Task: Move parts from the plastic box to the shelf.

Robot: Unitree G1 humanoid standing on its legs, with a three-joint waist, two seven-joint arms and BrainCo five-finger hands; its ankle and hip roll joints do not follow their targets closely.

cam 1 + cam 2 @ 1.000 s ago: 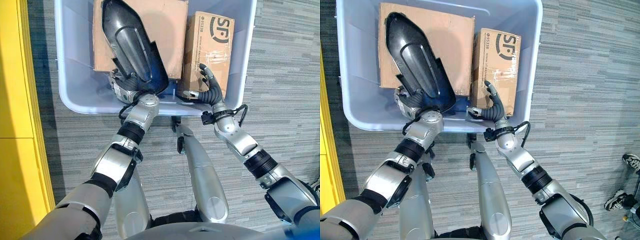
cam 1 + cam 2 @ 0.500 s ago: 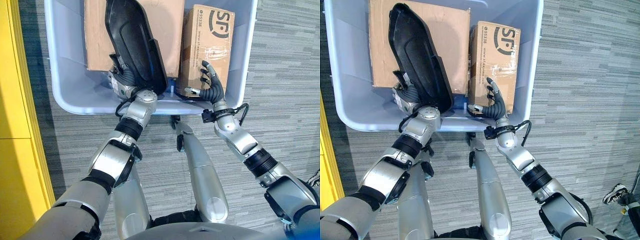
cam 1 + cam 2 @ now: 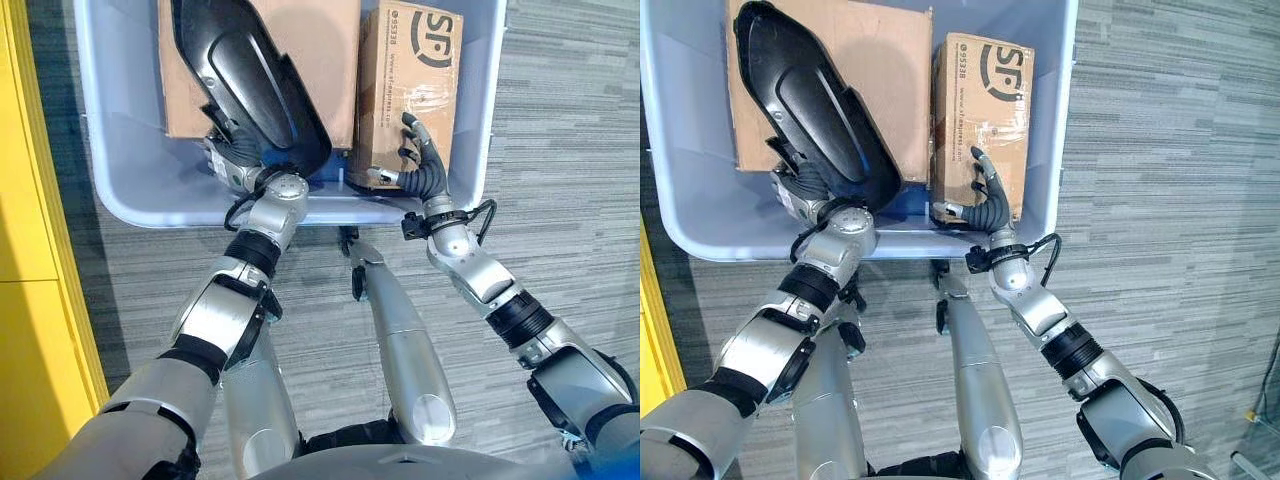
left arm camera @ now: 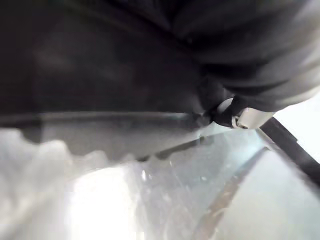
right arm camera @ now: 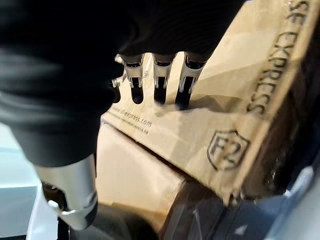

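Note:
A long black curved shell part stands tilted over the near left of the pale plastic box. My left hand is shut on its lower end from beneath; the part looms dark and close in the left wrist view. My right hand is open inside the box's near right corner. Its slightly bent fingers hover over the face of a small cardboard carton, thumb stretched toward the carton's lower edge.
A larger flat cardboard carton lies behind the black part. A blue patch shows on the box floor between the hands. A yellow upright panel runs along the left. Grey striped carpet surrounds the box.
The black part's top end has swung to the left in my left hand. The whole picture has shifted slightly. My right hand stays over the small carton.

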